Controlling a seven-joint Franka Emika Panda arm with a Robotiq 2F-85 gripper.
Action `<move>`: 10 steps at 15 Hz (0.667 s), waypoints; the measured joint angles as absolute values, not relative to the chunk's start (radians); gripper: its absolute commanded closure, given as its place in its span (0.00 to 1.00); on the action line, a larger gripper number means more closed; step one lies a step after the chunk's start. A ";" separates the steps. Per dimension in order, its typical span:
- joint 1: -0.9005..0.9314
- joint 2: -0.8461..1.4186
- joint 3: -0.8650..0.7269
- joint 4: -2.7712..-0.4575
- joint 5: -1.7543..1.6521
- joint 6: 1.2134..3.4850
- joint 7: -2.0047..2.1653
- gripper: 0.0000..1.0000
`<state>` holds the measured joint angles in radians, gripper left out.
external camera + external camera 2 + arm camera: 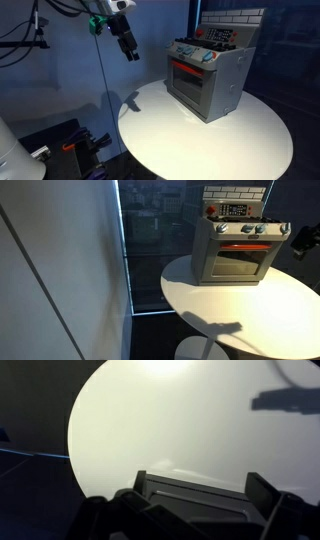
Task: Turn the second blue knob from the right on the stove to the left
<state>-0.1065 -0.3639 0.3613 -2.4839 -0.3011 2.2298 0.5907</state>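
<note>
The stove (208,78) is a small grey toy oven with a red-handled glass door, standing on a round white table (200,135). Its row of light-blue knobs (196,56) runs above the door. It also shows in an exterior view (236,252), with the knobs (246,229) facing the camera. My gripper (130,50) hangs high in the air, well away from the stove and near the table's edge. It appears dark at the frame's edge in an exterior view (301,243). In the wrist view the gripper (200,488) is open and empty over the table (180,420); part of the stove is in view there.
Dark equipment (70,140) sits low beside the table. A thin cable (101,80) hangs from the arm. A glass panel (150,240) stands behind the table. The arm's shadow (285,400) falls on the tabletop.
</note>
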 measured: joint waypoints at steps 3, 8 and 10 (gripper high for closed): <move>-0.106 -0.364 0.361 -2.484 -0.301 2.230 0.591 0.00; -0.079 -0.363 0.337 -2.485 -0.301 2.230 0.591 0.00; -0.064 -0.363 0.322 -2.478 -0.301 2.230 0.591 0.00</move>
<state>-0.0643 -0.3625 0.3219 -2.4783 -0.3011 2.2298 0.5912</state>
